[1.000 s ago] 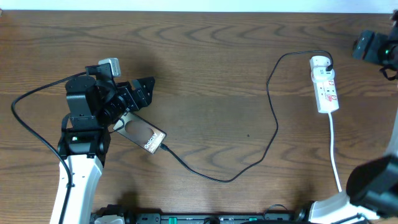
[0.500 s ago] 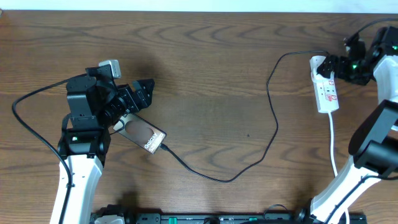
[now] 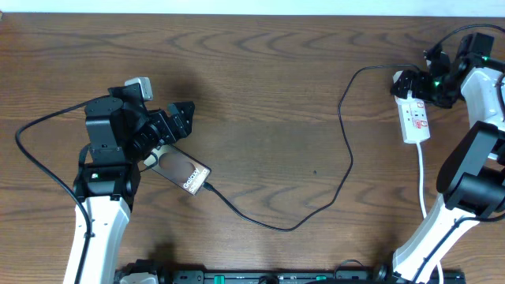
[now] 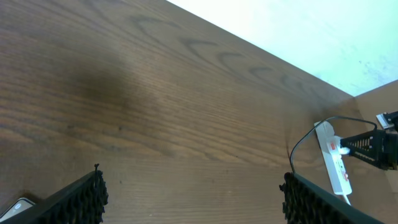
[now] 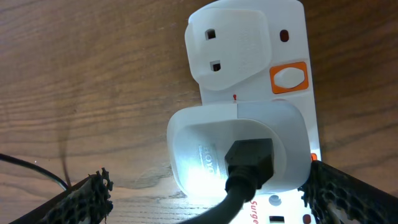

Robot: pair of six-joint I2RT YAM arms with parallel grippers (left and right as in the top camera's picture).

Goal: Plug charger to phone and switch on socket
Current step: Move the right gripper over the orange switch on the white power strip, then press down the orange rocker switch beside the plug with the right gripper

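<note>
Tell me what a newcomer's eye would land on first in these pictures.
A thin black cable snakes across the middle of the wooden table, from the phone at lower left to the white power strip at far right. The right claw, open, hangs over the strip's far end, where a white adapter is plugged in. The left claw, also open, sits by the phone.

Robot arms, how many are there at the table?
2. The left arm is by the phone on the table's left side. The right arm reaches to the socket at the far right. None seems hidden.
</note>
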